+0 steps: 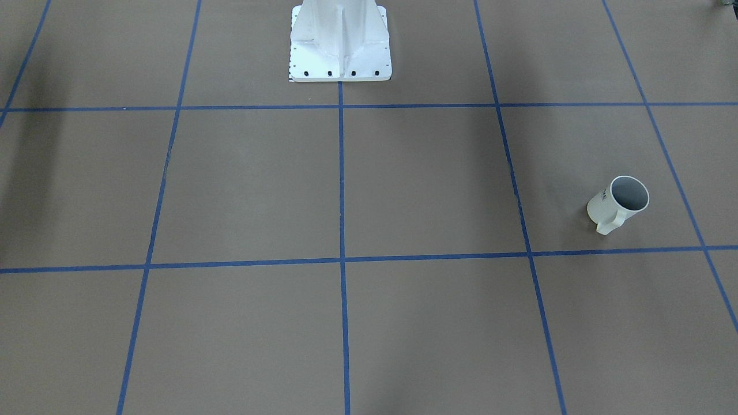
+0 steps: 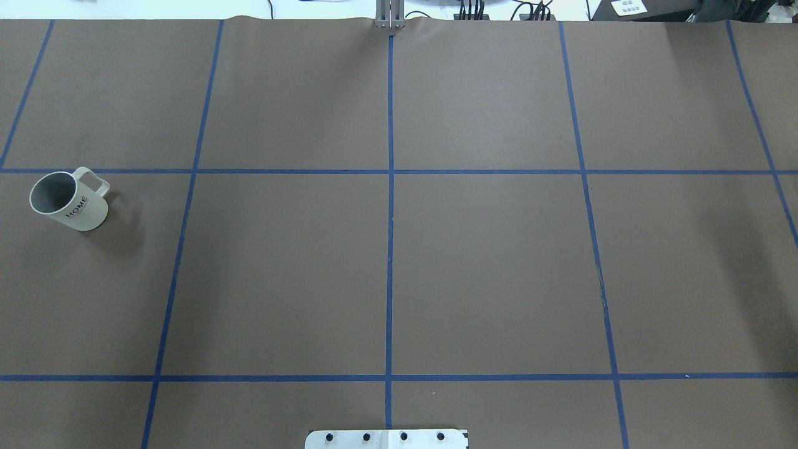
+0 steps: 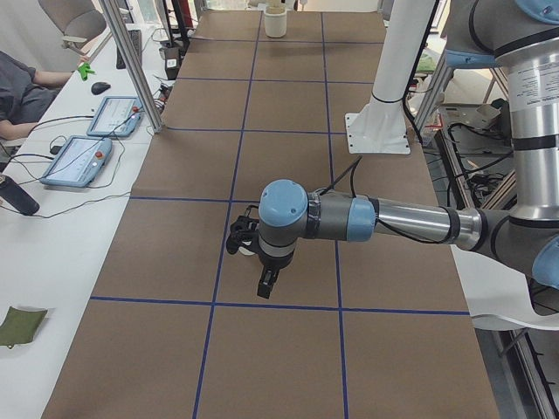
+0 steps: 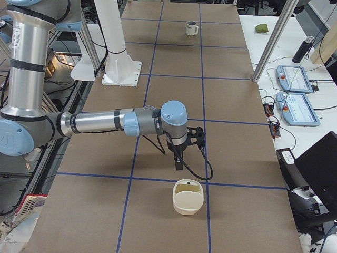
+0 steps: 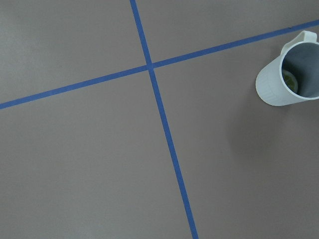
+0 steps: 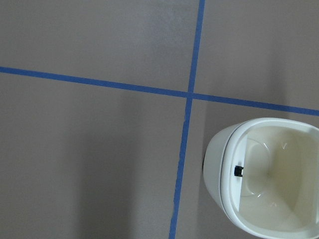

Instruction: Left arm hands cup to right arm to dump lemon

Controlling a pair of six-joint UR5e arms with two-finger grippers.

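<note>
"Brown paper taped with blue lines covers the table (image 2: 486, 249); where do we see the cup (image 2: 68, 199)?"
"Upright at the robot's far left, handle turned away from the base, a yellow-green lemon (image 5: 289, 79) in its grey inside."
"And the jaws?"
"We cannot tell: the left gripper (image 3: 265, 284) and the right gripper (image 4: 179, 161) show only in side views, each pointing down above the table. A cream tub (image 4: 187, 197) stands near the right one."

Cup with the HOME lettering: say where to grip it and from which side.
Probably the rim wall opposite the handle, coming straight down: the cup stands upright, mouth open, and the lemon lies low inside, leaving room for one finger.
</note>
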